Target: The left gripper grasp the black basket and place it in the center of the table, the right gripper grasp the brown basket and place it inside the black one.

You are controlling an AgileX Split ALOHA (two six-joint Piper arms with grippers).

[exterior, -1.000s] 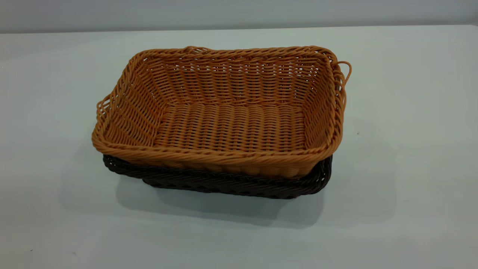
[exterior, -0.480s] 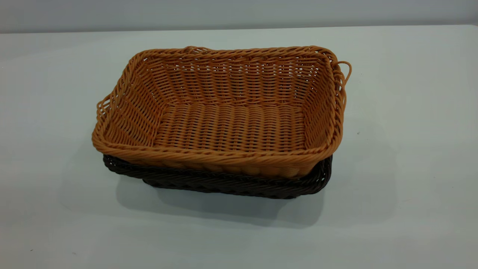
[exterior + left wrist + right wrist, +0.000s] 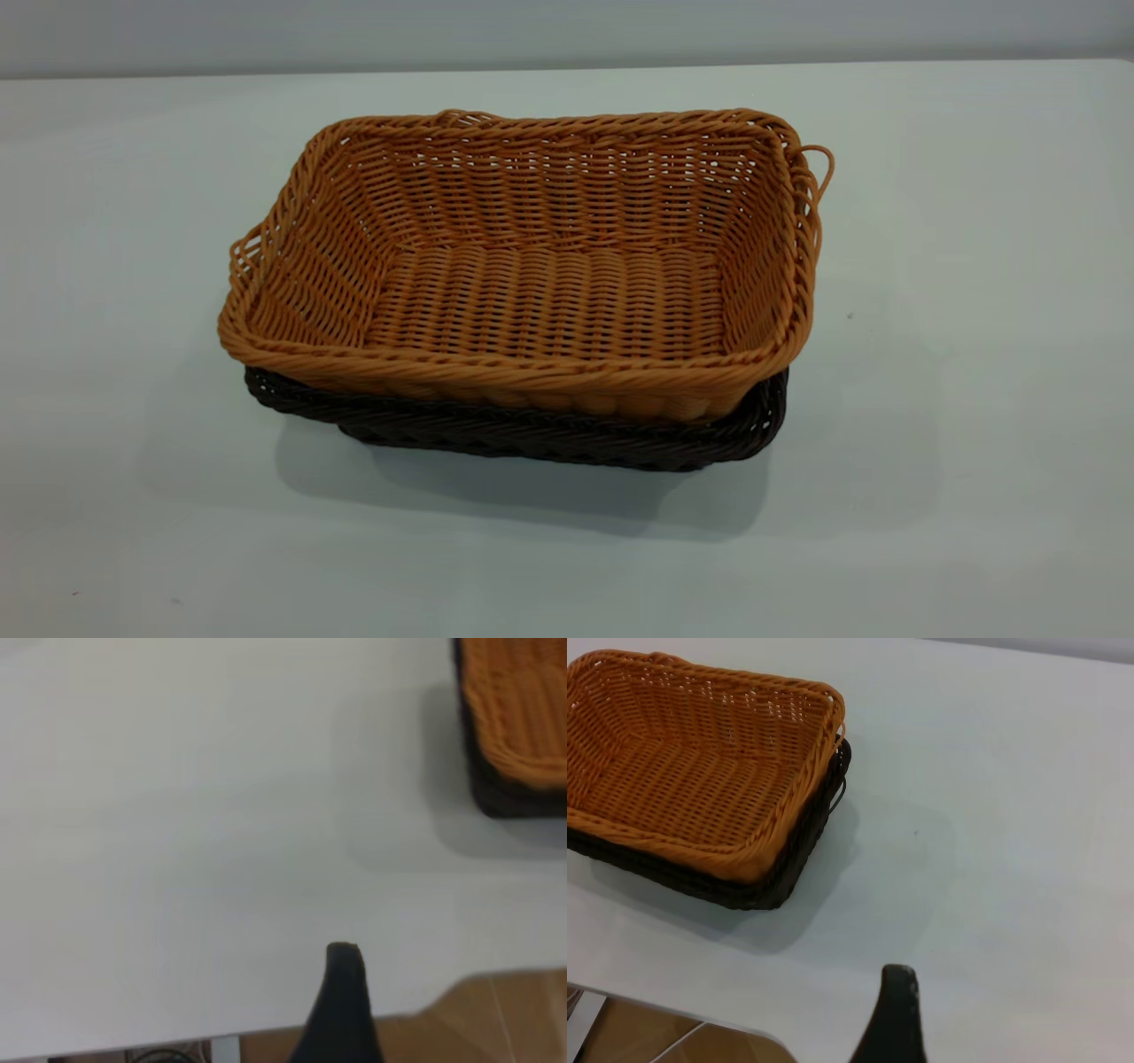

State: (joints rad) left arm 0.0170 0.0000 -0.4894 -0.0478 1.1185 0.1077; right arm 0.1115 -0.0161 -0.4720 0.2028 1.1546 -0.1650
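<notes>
The brown basket sits nested inside the black basket in the middle of the table. Only the black one's rim and lower wall show beneath it. Neither gripper appears in the exterior view. In the left wrist view my left gripper hangs over the table's edge, far from the brown basket and black basket. One dark finger shows, with nothing against it. My right gripper is likewise off to the side of the brown basket and black basket, holding nothing.
Bare tabletop lies on all sides of the stacked baskets. The table's edge and a brown floor show under the left gripper. A table corner shows near the right gripper.
</notes>
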